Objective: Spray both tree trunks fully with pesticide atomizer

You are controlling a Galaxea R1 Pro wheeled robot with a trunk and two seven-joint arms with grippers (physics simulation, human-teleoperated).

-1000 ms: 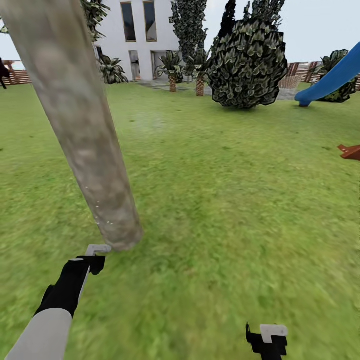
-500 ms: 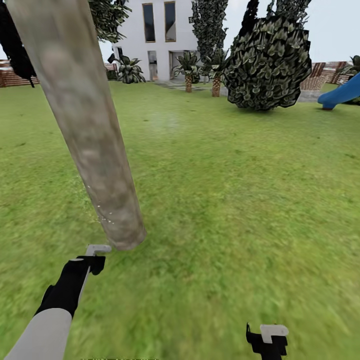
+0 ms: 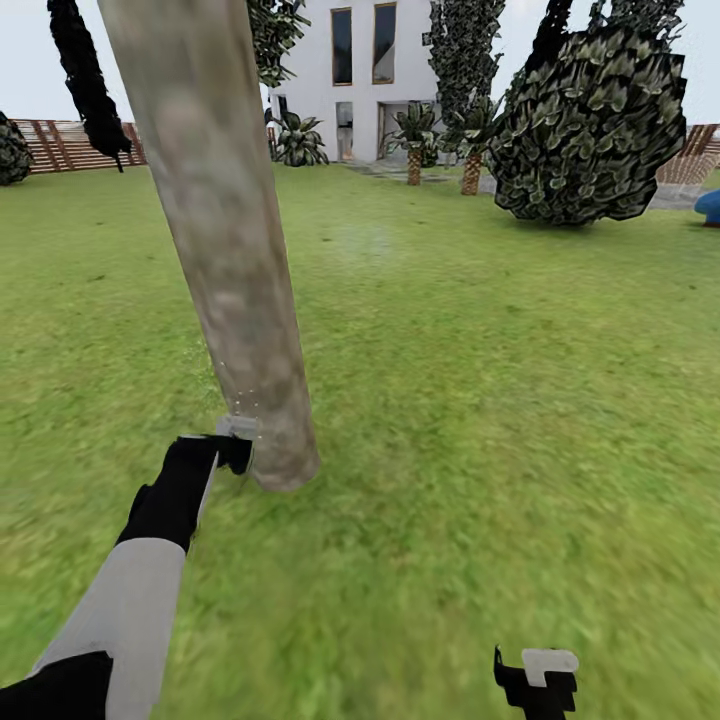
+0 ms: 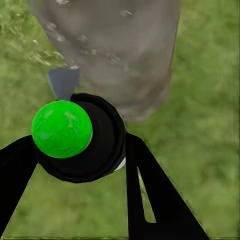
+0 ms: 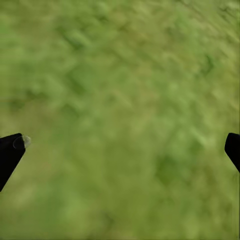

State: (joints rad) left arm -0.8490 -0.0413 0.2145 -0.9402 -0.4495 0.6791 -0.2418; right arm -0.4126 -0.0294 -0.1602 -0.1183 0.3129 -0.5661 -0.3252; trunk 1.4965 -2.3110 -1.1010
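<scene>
The thick pale mottled tree trunk (image 3: 225, 250) rises from the lawn just ahead of my left arm. My left gripper (image 3: 222, 452) is shut on the pesticide atomizer (image 4: 62, 129), which has a bright green cap on a black collar. Its grey nozzle (image 4: 63, 82) points at the trunk's base (image 4: 117, 47) from very close. Tiny whitish specks of pesticide (image 3: 240, 397) dot the lower trunk and show beside the nozzle as a faint mist (image 4: 50, 52). My right gripper (image 3: 535, 675) hangs low over bare grass, open, with its fingertips (image 5: 11, 150) far apart.
A large dark leafy bush (image 3: 595, 130) stands at the back right, with a white house (image 3: 360, 60) and palm-like plants (image 3: 415, 140) behind the lawn. A black cypress-like tree (image 3: 85, 80) and the brown slat fence (image 3: 70, 148) are at the far left. A blue slide's end (image 3: 710, 205) shows at the right edge.
The camera has turned left, so the scene has shifted right. My left arm has reached forward, bringing the atomizer's nozzle up against the trunk's base. The right gripper has held still.
</scene>
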